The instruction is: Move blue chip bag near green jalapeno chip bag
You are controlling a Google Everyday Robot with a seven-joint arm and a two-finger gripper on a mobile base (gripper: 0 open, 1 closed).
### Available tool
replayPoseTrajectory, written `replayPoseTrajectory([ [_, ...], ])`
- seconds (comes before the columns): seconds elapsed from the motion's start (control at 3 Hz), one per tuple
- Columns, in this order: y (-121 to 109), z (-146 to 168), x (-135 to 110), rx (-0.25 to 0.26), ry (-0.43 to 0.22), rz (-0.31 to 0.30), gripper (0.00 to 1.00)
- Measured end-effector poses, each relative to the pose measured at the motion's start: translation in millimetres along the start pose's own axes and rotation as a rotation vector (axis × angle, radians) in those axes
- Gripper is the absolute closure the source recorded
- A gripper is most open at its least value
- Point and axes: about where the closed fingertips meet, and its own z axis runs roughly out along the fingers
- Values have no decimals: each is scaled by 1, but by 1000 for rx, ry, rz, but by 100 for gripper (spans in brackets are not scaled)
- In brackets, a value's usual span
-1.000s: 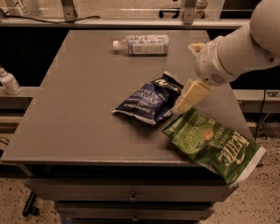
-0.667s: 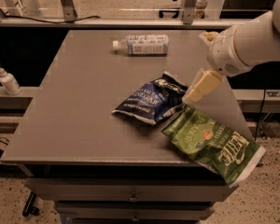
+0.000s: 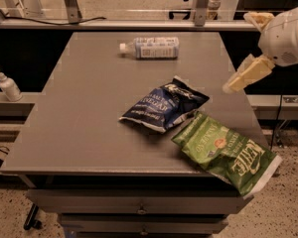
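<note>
The blue chip bag lies flat on the grey table, right of centre. The green jalapeno chip bag lies just in front and to the right of it, at the table's front right corner. Its far end overhangs the edge. The two bags touch or nearly touch at their near corners. My gripper hangs in the air at the table's right edge, above and to the right of the blue bag. It is open and holds nothing.
A clear water bottle with a white-blue label lies on its side at the back of the table. A small white pump bottle stands on a ledge to the left. Drawers sit below the table's front edge.
My gripper has drawn back up and to the right, away from the blue bag. Both bags have stayed where they were.
</note>
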Motion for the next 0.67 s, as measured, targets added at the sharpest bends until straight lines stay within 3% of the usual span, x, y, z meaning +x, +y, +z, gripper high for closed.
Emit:
replayPoseTrajectory([
  [0.33,-19,-32,-3,0,-77,-86,0],
  [0.67,-19,-32,-3,0,-77,-87,0],
])
